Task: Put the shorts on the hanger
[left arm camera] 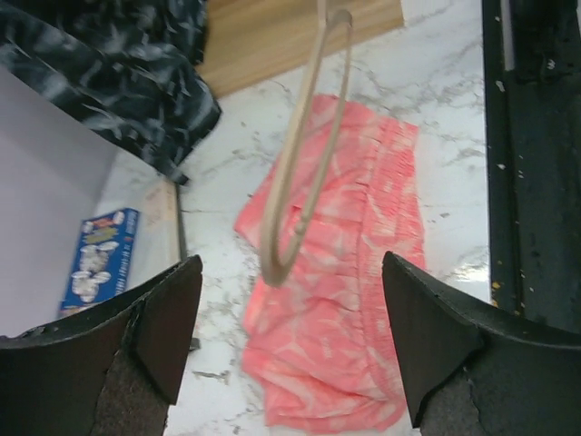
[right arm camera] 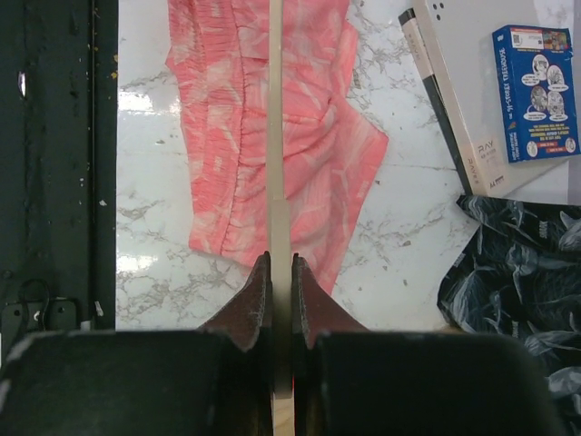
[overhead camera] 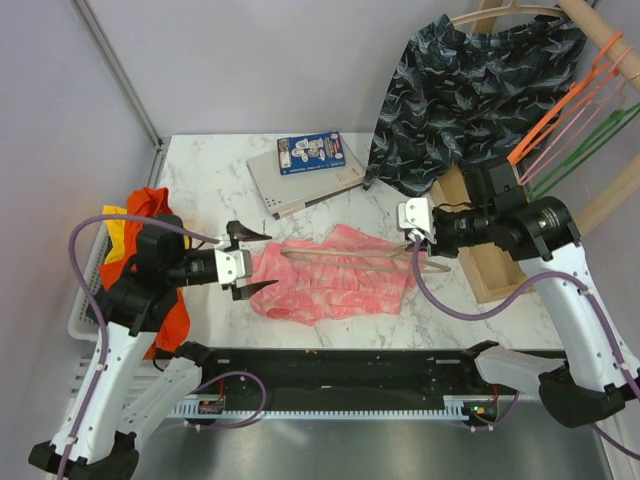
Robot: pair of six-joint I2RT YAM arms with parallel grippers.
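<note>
My right claw point(right arm camera: 280, 271) pinches the hanger point(overhead camera: 345, 257) above the shorts point(overhead camera: 330, 288), which lie flat mid-bench point(overhead camera: 200, 170). My left claw point(overhead camera: 262, 262) gapes empty at their 9 o'clock. The hanging itself looks unstarted.

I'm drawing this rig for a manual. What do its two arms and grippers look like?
Both arms have white lower links and black joint housings, and each is trailed by a looping purple cable. The left gripper and right gripper each have a white block body and two dark, tapering, pointed fingers.
</note>
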